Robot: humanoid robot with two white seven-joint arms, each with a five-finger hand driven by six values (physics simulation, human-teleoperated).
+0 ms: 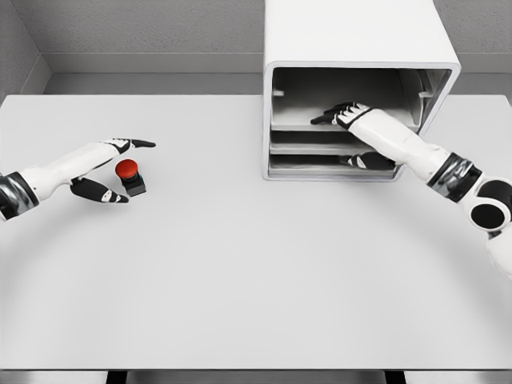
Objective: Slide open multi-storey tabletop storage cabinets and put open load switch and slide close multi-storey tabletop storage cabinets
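Switch sits on the table just right of my left hand, between its spread, empty fingers (clearly the nearer hand); my right hand, open, reaches into the cabinet.

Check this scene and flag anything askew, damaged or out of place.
Nothing looks damaged or spilled. The cabinet stands at the table's far edge, square to it, with its front open and shelves showing. The right hand reaches inside it. The red-topped switch sits upright by the open left hand, not yet stored.
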